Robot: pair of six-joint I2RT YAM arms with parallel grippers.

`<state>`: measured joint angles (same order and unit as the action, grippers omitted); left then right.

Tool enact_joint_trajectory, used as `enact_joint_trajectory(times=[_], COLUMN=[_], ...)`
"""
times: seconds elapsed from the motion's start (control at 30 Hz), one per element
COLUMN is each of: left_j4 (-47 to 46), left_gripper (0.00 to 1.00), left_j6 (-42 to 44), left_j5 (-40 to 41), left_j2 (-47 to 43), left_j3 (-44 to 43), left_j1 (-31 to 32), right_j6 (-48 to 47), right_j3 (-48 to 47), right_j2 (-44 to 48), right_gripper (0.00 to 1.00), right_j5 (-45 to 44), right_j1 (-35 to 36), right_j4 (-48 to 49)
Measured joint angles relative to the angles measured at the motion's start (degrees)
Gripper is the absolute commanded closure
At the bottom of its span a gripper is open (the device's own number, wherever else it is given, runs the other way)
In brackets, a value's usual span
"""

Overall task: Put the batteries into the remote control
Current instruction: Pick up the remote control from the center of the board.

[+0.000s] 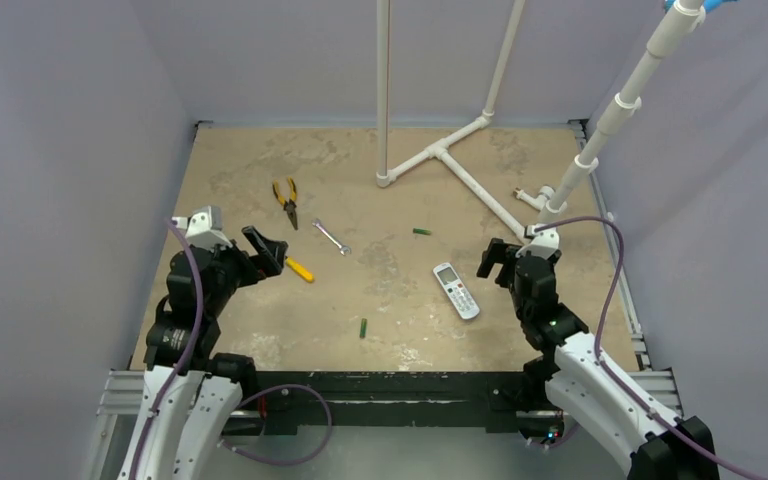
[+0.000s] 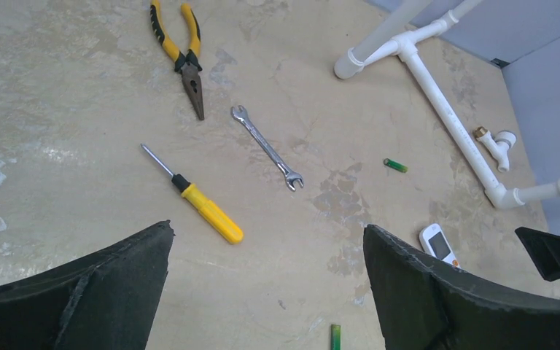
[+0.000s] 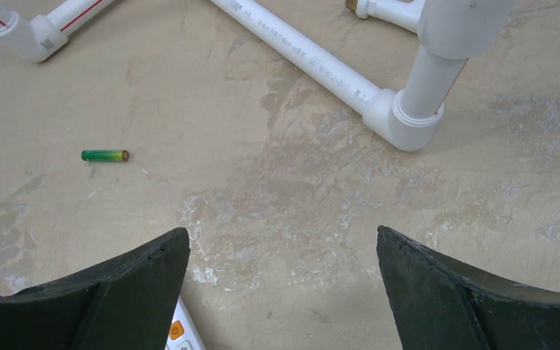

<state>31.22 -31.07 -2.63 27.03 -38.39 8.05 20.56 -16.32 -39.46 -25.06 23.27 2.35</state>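
While both arms hover over the bench with nothing taken up, the left fingers and the right fingers stand spread wide and empty. And the remote control lies face up at near right, just left of the right fingers. Its buttons are showing, so I judge the battery door is underneath and must be turned up first. The far battery sits near the middle, beyond the remote control. The near battery rests by the near edge, to its left, well apart from the first. Best play: the right arm takes the remote control by its long edges. The left arm drops straight over the near battery, straddles its thin body crosswise and closes gently, since a round cell rolls at a nudge.
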Motion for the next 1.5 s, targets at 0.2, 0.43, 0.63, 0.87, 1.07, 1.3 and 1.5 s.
enact_joint_trajectory(times=[0.2, 0.43, 0.63, 0.87, 1.07, 1.3, 1.5], left_j4=[0.0, 0.87, 0.83, -1.51, -2.99, -4.63, -5.64], left_gripper=[0.0, 0.0, 0.0, 0.0, 0.0, 0.0, 0.0], left_j6=[0.0, -0.48, -1.36, -1.36, -1.44, -2.84, -3.1], left_j5=[2.4, 5.46, 5.86, 4.87, 2.8, -0.17, -2.21], left_j2=[-3.63, -2.01, 0.35, 1.51, 2.73, 2.6, 2.54], left_j3=[-0.07, -0.42, -0.39, -0.37, -0.13, 1.57, 2.56], left_j1=[0.0, 0.0, 0.0, 0.0, 0.0, 0.0, 0.0], right_j6=[0.24, 1.09, 1.01, -0.5, -2.14, -1.92, 0.46], right_j3=[0.0, 0.0, 0.0, -0.5, -4.02, -8.22, -8.22], right_j2=[0.59, 0.09, -0.79, -8.52, -14.14, -16.76, -16.72], right_gripper=[0.01, 0.01, 0.02, 0.03, 0.1, 0.15, 0.15], right_j5=[-0.94, -0.94, -0.72, 1.36, 5.64, 11.69, 14.49], right_j1=[0.0, 0.0, 0.0, 1.03, 2.82, 4.96, 6.14], right_j4=[-1.73, -1.88, -0.33, 3.04, 3.26, 1.33, -5.97])
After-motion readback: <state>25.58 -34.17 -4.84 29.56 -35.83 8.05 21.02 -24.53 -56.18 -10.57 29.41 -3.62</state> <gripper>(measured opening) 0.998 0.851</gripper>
